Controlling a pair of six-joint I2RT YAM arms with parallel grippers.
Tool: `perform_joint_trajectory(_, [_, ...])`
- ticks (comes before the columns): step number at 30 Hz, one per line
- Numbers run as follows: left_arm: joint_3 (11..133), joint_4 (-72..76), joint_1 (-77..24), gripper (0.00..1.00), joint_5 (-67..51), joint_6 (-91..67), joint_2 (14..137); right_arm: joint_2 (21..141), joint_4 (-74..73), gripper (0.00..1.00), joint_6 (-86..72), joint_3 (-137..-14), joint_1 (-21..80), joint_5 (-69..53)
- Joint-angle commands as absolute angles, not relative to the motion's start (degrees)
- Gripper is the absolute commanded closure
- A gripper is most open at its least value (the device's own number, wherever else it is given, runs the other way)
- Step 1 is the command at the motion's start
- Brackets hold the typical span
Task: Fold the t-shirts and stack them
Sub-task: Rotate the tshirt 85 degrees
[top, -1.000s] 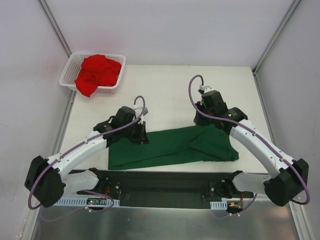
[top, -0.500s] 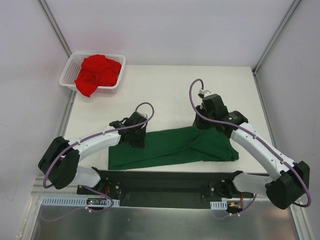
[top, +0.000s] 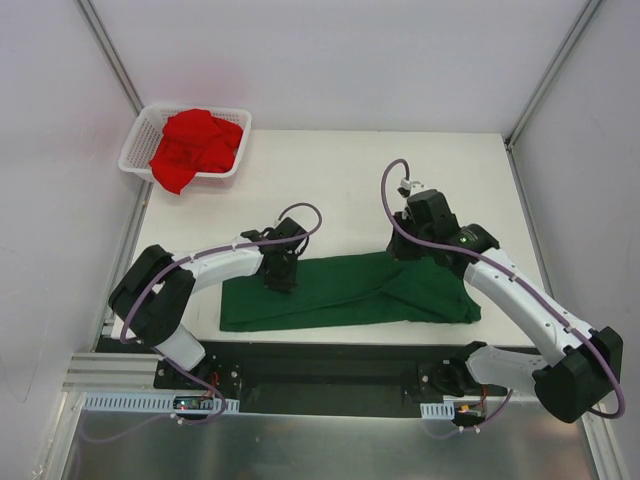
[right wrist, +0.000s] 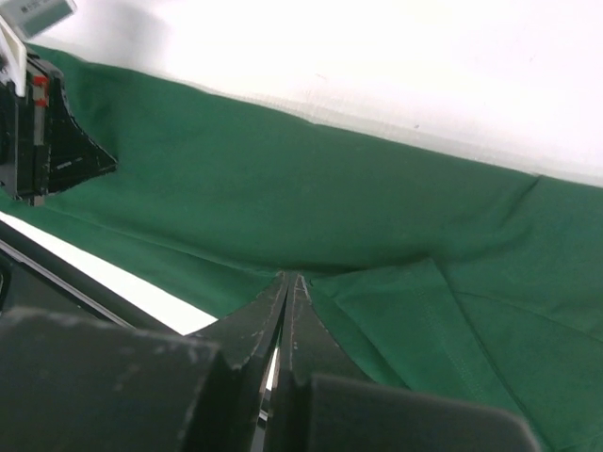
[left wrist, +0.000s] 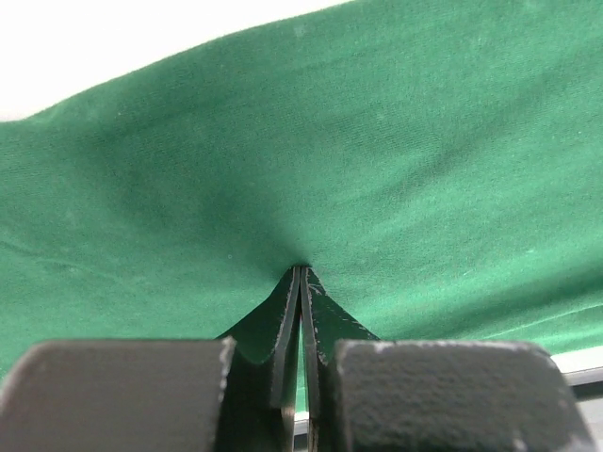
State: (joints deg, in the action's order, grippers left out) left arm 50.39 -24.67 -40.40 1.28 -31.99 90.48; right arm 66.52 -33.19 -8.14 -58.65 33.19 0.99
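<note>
The dark green t-shirt (top: pixel 350 292) lies as a long folded strip near the table's front edge. My left gripper (top: pixel 283 280) is shut with its tips in the cloth near the strip's left end. The fabric puckers toward the tips (left wrist: pixel 301 269). My right gripper (top: pixel 405 255) is shut above the strip's far edge, right of the middle. A crease and a fold edge of the green t-shirt (right wrist: pixel 396 207) pass below its tips (right wrist: pixel 292 276). The bright red t-shirt (top: pixel 195 147) sits crumpled in the white mesh basket (top: pixel 135 150) at the far left corner.
White enclosure walls with metal corner posts surround the table. A black rail (top: pixel 330 362) between the arm bases runs just in front of the green shirt. Bare white tabletop (top: pixel 340 190) stretches behind the shirt.
The left arm has swung its elbow in toward the table, and its gripper has come down onto the cloth. The green shirt has shifted slightly to the right. The right gripper has barely moved.
</note>
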Motion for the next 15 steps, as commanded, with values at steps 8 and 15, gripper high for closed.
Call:
perform_joint_trajectory(8, [48.0, -24.7, -36.8, 1.00, 3.3, -31.8, 89.1, 67.6, -37.3, 0.99, -12.0, -56.3, 32.1, 10.4])
perform_joint_trajectory(15, [43.5, -24.7, -27.3, 1.00, 1.1, -29.2, 81.5, 72.0, -37.8, 0.99, -12.8, -55.5, 31.7, 12.6])
